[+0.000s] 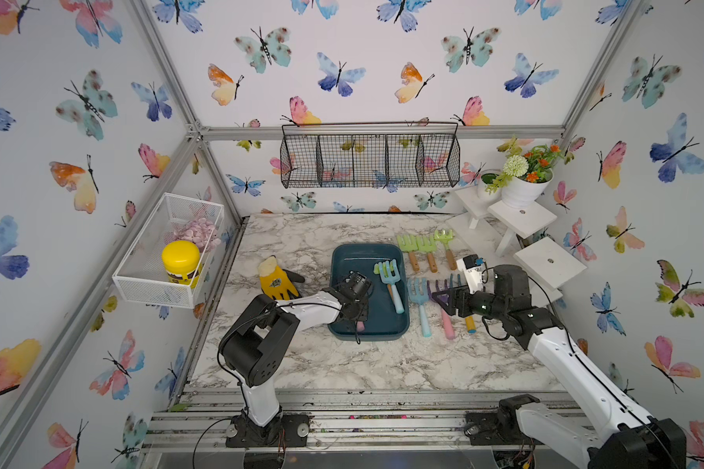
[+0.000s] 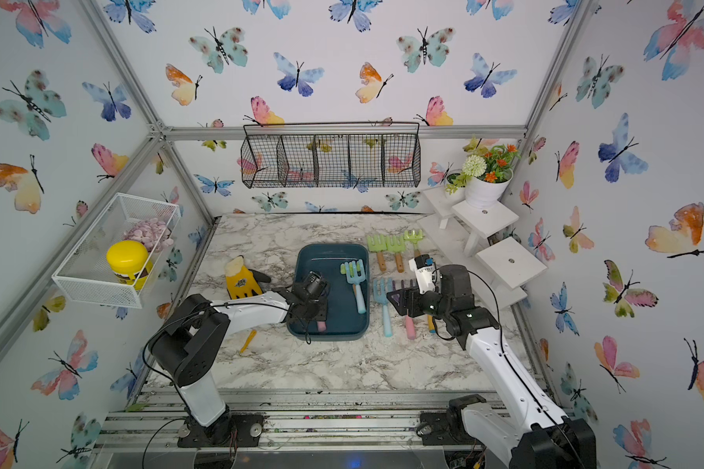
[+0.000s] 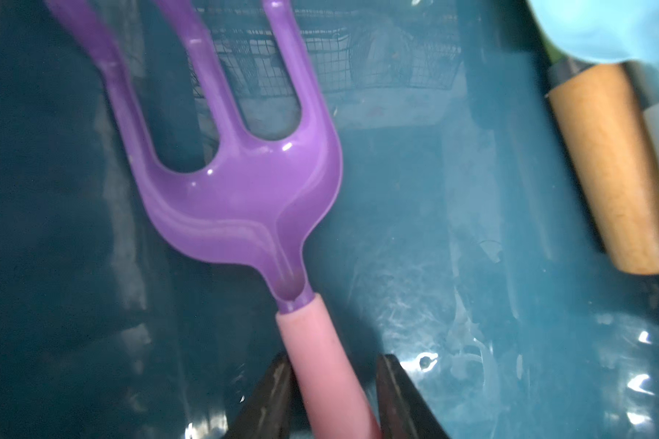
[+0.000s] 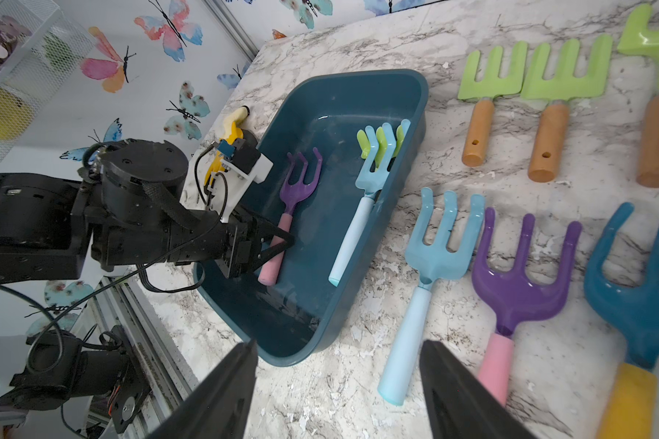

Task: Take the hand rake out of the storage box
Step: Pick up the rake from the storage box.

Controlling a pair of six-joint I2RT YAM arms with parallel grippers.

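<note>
The dark teal storage box [image 1: 366, 248] [image 2: 330, 247] [image 4: 423, 114] sits mid-table. Inside it lies a purple hand rake [image 3: 244, 197] [image 4: 299, 186] with a pink handle [image 1: 360, 325]. My left gripper [image 3: 333, 361] [image 4: 282, 239] reaches into the box, its two fingers shut on that pink handle just behind the head. A light blue rake [image 1: 389, 280] [image 4: 373, 171], stacked on a green one, also lies in the box by its right wall. My right gripper [image 4: 337, 346] [image 1: 439, 296] hangs open over the table to the right of the box, holding nothing.
Three green rakes with wooden handles [image 1: 423, 247] and a row of light blue, purple and dark blue rakes [image 1: 419, 300] lie right of the box. A yellow glove [image 1: 277, 280] lies left of it. White steps [image 1: 545, 260] with flower pots stand at the right; wire baskets hang on the walls.
</note>
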